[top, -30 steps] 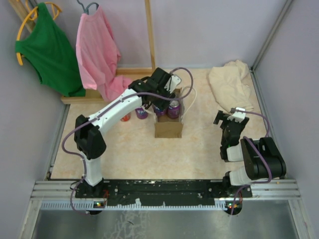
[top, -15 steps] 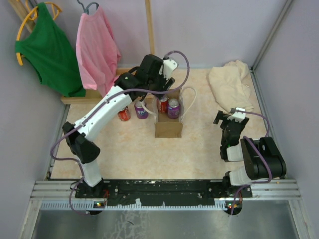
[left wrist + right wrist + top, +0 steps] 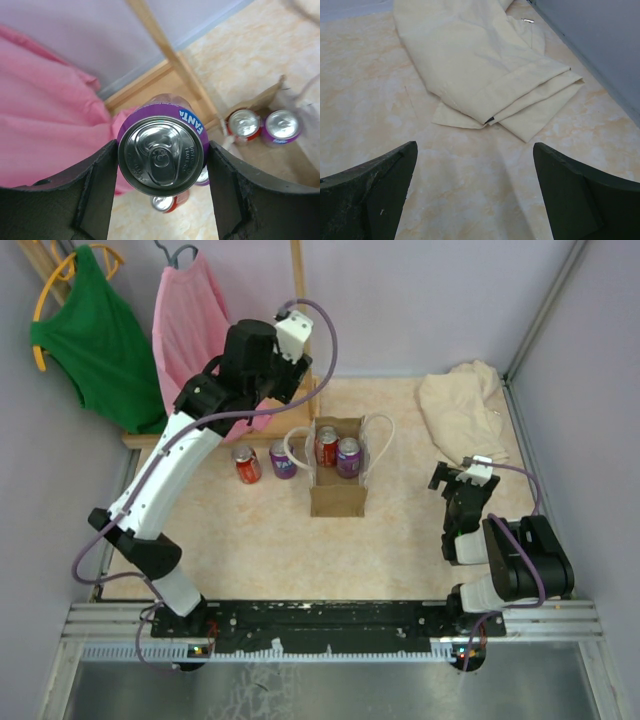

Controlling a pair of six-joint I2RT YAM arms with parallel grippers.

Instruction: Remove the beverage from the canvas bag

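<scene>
Right gripper (image 3: 458,480) sits well right of the bag (image 3: 338,498), low over the table (image 3: 260,540). Its jaws are wide apart with nothing between them. The right wrist view shows bare tabletop below it and the cream cloth (image 3: 485,65) just beyond. The bag stands upright with its mouth open and its white handles (image 3: 380,440) splayed to either side. Inside it, upright and side by side, are a red can (image 3: 326,446) and a purple can (image 3: 348,456). Just left of the bag, a loose red can (image 3: 247,466) and a loose purple can (image 3: 283,461) stand close together on the table. Left gripper (image 3: 162,167) is raised behind and to the left of the bag, in front of the pink shirt (image 3: 190,335). Its fingers (image 3: 92,197) are clamped on both sides of the Fanta can (image 3: 162,155), which is outside the bag and clear of it, top facing the wrist camera. A green shirt (image 3: 100,335) hangs farther left of the bag, beside the pink shirt.
</scene>
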